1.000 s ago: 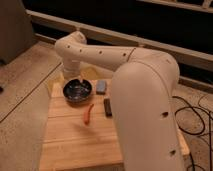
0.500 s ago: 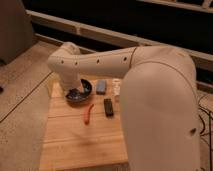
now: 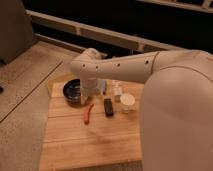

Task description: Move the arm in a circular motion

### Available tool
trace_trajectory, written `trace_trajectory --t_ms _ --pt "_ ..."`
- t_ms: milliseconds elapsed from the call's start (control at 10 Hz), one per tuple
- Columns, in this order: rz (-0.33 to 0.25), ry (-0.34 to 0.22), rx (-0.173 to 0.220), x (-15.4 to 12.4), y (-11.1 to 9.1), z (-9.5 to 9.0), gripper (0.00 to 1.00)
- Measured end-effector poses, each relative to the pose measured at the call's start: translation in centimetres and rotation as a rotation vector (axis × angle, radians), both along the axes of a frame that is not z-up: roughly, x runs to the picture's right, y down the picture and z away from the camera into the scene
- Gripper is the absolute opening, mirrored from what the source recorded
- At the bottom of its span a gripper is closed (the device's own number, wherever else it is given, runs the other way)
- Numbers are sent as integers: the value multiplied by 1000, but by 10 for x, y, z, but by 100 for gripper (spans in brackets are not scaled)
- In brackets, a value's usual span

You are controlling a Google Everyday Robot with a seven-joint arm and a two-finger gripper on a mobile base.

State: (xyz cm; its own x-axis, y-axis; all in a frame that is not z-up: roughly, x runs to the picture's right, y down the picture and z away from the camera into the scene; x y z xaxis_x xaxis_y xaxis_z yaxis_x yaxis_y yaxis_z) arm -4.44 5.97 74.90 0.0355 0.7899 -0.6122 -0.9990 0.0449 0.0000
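1. The arm (image 3: pixel 175 100) is mine and it takes the whole right side of the view. It is a thick, smooth, cream-white tube with rounded forms. Its nearest segment is very large, in the lower right, and it covers the right part of the table.
2. From this big segment a thinner tube goes to the left above the table, with a row of small dark screw holes along it. It ends in a round joint, and from there a short part turns down toward the table top.
3. The wooden table (image 3: pixel 90 147) shows plain planks in its near half. I can see its front edge and its left edge. The right edge is hidden behind the arm.
4. To the left of the table lies a speckled floor (image 3: pixel 22 105), which gives open room on that side.
5. In the middle of the table there is a small red thing (image 3: pixel 88 114), just beside it a dark flat block (image 3: pixel 108 107), and further right a white cup (image 3: pixel 128 102). The cup is near the big segment.
6. A dark bowl (image 3: pixel 71 91) stands toward the back left of the table. The down-turned part of the arm is just beside it, on its right.
7. The gripper (image 3: pixel 92 95) is at the lower end of that part, well above the table, between the bowl and a small blue thing (image 3: pixel 103 89). It is partly open. I cannot tell whether it touches anything.
8. Farthest away, a pale ledge (image 3: pixel 75 27) runs across in front of a dark wall.
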Motion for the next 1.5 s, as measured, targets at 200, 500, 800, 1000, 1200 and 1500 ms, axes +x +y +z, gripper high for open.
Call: trace_trajectory --t_ms 200,500,800,1000,1200,1500 --pt "42 76 -30 35 -7 5 65" --pt "48 159 -49 82 -38 13 65" --pt "26 167 -41 103 -75 34 65" --pt "16 136 -21 100 -97 54 65" --pt "-18 88 2 80 -117 65 65" --pt "-159 -45 42 6 -144 71 65"
